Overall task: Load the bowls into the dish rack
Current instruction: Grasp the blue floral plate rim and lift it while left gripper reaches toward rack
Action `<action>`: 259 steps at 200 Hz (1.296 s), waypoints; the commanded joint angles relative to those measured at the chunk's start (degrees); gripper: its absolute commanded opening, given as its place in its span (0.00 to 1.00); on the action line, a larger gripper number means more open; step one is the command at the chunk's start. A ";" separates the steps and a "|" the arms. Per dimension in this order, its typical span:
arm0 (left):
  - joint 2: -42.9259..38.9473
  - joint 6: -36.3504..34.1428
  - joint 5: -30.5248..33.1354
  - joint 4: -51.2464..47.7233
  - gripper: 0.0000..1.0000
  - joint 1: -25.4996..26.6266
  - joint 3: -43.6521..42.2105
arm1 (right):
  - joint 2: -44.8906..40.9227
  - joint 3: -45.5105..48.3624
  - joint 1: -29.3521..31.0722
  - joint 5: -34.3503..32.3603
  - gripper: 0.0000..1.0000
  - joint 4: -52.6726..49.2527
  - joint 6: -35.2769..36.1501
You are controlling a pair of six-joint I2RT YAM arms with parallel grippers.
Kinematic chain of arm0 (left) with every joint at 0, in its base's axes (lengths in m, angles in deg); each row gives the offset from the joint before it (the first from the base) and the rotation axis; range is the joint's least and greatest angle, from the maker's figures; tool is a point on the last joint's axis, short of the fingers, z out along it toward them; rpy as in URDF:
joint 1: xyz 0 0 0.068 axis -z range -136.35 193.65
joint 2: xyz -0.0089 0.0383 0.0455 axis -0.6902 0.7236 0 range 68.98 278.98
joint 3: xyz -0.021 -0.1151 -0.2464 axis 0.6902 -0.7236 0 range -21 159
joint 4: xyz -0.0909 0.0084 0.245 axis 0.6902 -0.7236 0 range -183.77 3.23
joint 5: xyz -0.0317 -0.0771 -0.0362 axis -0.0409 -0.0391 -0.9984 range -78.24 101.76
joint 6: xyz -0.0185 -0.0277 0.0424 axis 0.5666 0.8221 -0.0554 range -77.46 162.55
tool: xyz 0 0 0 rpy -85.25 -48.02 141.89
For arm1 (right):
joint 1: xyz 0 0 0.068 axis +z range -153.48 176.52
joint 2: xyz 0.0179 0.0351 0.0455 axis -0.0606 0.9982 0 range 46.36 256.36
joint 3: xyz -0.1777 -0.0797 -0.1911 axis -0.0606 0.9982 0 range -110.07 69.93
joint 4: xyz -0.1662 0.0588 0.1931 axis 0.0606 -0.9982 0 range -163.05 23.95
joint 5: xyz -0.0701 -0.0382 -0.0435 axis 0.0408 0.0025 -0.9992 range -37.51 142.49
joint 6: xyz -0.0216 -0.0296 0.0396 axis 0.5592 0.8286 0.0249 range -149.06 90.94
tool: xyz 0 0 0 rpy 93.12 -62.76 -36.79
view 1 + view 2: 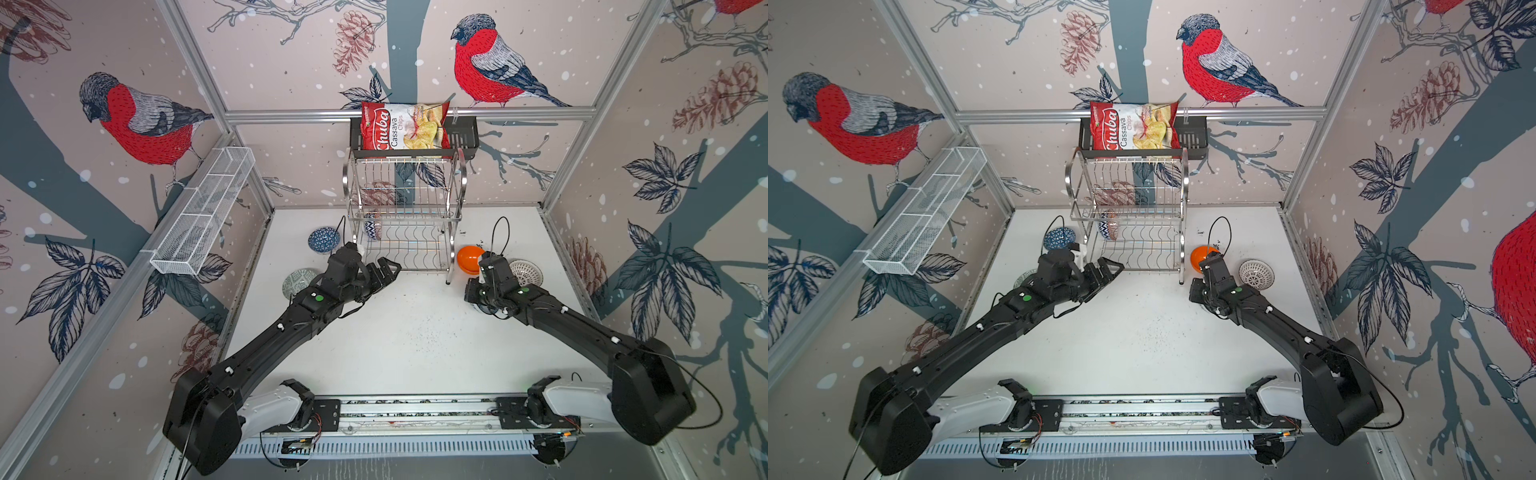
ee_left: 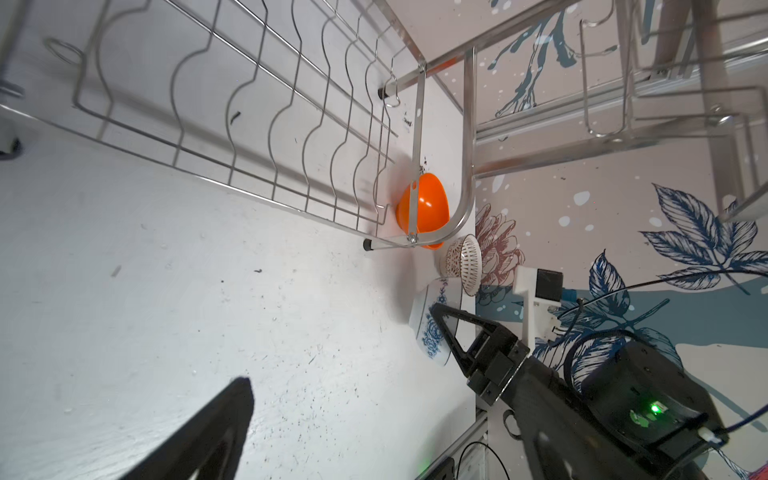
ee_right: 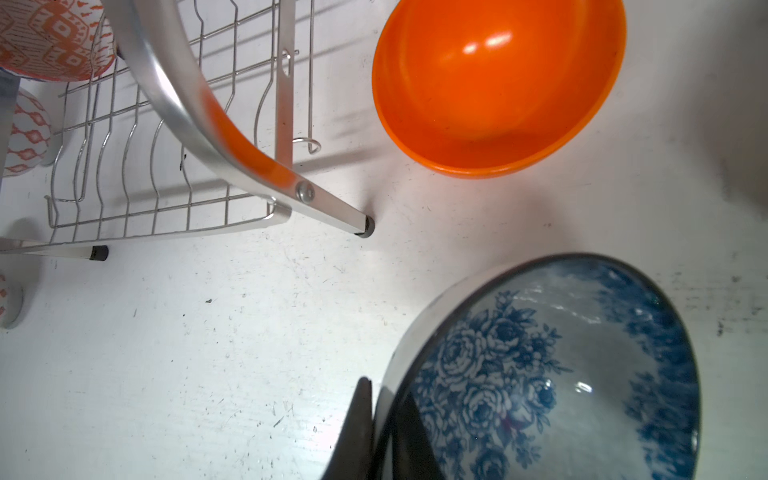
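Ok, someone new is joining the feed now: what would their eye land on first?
Probably the glossy orange bowl on the white table just right of the dish rack, and the red chips bag in the black shelf above the rack. Next, the right jaws closed on the rim of the blue floral bowl, held tilted near the orange one.

the white desk (image 1: 407, 332), speckled with dark flecks, carries the dish rack (image 1: 405, 217) at the back middle. an orange bowl (image 1: 468, 259) and a white ribbed bowl (image 1: 528, 272) sit on it right of the rack, a blue patterned bowl (image 1: 323, 240) and a grey-green bowl (image 1: 297, 280) left.
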 commanded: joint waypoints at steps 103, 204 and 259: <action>-5.64 -7.61 -10.04 -3.07 0.98 -12.78 -3.61 | -4.76 -0.20 11.42 5.87 0.00 14.03 -6.22; 0.03 -7.64 -18.01 4.57 0.98 -21.52 -3.56 | 7.56 -6.09 15.61 11.08 0.00 39.47 -8.62; 5.44 -7.66 -22.66 9.92 0.98 -27.39 -2.87 | 17.63 -11.83 15.55 13.69 0.00 48.75 -10.63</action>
